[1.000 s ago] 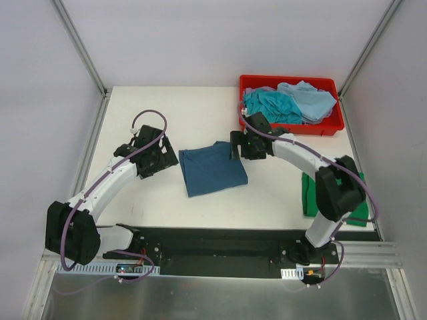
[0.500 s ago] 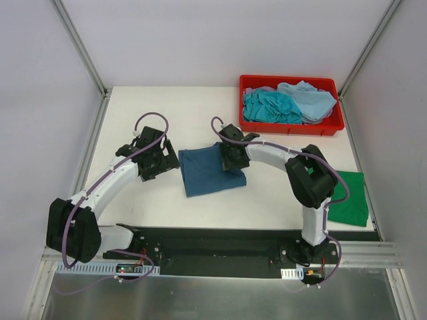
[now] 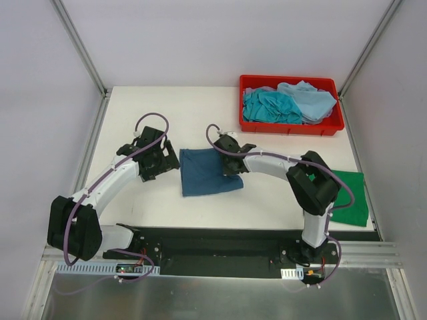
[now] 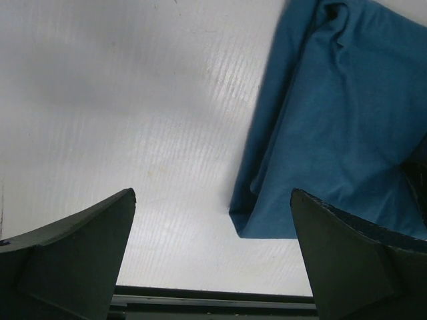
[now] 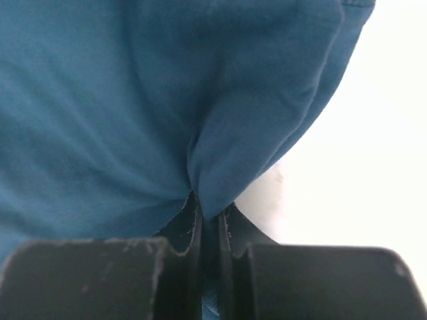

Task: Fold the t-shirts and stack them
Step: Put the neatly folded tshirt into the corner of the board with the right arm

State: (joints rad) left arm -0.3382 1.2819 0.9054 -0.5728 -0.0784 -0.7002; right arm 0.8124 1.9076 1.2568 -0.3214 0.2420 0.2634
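Observation:
A dark teal-blue t-shirt (image 3: pixel 203 173) lies folded in the middle of the table. My right gripper (image 3: pixel 229 162) sits at its right edge and is shut on a pinch of that cloth (image 5: pixel 220 167). Just left of the shirt's left edge my left gripper (image 3: pixel 162 162) stands open, with bare table between its fingers; the shirt's corner (image 4: pixel 320 133) shows ahead and to the right. A bright green t-shirt (image 3: pixel 349 197) lies folded at the right edge of the table, partly behind the right arm. Turquoise (image 3: pixel 269 107) and pale blue (image 3: pixel 308 99) t-shirts lie crumpled in the bin.
A red plastic bin (image 3: pixel 291 125) stands at the back right of the white table. Metal frame posts (image 3: pixel 80 47) rise at the back corners. A black rail (image 3: pixel 213 243) with both arm bases runs along the near edge.
My right arm came down at the teal-blue shirt's right edge and its gripper shut on the cloth, uncovering the green shirt. The left gripper nudged slightly toward the shirt.

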